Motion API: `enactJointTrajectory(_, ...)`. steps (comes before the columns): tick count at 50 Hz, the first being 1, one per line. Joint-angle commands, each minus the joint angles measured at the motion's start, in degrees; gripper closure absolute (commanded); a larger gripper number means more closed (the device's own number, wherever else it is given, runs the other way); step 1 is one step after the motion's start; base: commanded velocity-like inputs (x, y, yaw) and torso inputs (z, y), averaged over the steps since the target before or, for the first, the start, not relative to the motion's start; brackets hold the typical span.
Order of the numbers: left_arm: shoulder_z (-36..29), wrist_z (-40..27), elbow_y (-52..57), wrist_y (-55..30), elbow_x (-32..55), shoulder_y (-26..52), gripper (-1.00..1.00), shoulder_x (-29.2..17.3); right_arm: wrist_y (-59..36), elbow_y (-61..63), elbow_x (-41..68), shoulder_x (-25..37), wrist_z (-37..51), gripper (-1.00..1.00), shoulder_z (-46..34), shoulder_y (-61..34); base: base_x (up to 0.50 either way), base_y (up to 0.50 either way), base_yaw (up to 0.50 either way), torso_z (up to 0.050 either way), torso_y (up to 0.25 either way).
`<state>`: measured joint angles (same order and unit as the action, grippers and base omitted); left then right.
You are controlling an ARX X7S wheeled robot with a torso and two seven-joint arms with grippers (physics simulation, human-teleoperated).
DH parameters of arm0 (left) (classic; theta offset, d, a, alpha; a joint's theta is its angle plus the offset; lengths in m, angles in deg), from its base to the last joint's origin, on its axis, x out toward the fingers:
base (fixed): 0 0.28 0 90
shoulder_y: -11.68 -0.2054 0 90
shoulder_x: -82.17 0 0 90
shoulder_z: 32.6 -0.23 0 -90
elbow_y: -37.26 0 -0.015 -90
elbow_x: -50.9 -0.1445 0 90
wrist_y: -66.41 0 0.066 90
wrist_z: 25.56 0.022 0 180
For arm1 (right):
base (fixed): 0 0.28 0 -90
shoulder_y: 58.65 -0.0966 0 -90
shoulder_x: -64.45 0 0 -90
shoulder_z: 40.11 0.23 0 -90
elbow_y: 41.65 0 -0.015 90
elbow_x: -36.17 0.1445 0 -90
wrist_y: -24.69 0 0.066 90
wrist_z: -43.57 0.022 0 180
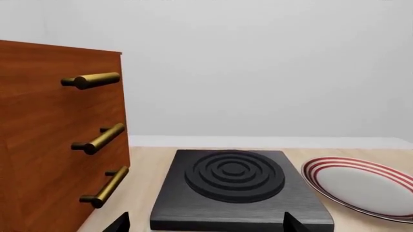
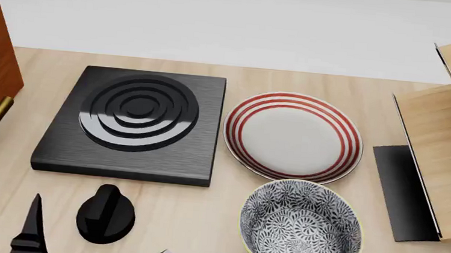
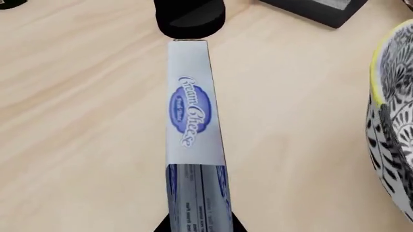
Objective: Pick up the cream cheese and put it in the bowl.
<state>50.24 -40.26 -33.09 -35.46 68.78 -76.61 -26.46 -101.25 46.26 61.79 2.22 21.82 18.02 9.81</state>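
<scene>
A: Right end effector (image 3: 200, 224): state?
B: Closed on the cream cheese (image 3: 193, 125); box held lifted over the tabletop (image 3: 84, 121), long face with logo toward wrist camera.

A: Position relative to the bowl (image 2: 301, 226)?
B: Beside it, outside the rim; box not in the bowl. Black knob (image 3: 189, 18) lies past the box's far end.

A: Left end effector (image 1: 203, 223)?
B: Only two dark fingertips visible, set well apart: open, empty. Facing the stove burner (image 1: 232, 186), striped plate (image 1: 361, 186), drawer cabinet (image 1: 51, 140)
</scene>
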Motion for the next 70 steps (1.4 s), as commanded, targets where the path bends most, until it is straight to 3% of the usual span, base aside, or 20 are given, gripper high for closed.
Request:
enactJointTrajectory(1,-0.2,-0.4,0.3,-0.1,0.0,0.1,-1.00,-0.2,-1.1,8.0,1.3,2.0,3.2,1.00,3.3,1.5,0.00,0.00,0.00,0.000,0.000)
enactJointTrajectory(27,-0.3,-0.5,-0.4,0.3,0.5,0.4,-1.00,-0.6,-20.6,31.1,21.3,4.7,18.7,1.00,22.7,-2.6,0.00,0.00,0.00,0.000,0.000)
enactJointTrajectory(57,-1.0,-1.1,-0.2,0.0,0.7,0.7,-1.00,-0.8,-35.3,19.1,27.6,6.7,29.4,1.00,31.9,-12.4,0.00,0.00,0.00,0.000,0.001)
enactJointTrajectory(70,-1.7,-1.2,-1.1,-0.3,0.5,1.6,-1.00,-0.8,-38.8,17.2,27.4,6.9,31.1,1.00,29.1,-13.3,0.00,0.00,0.00,0.000,0.000)
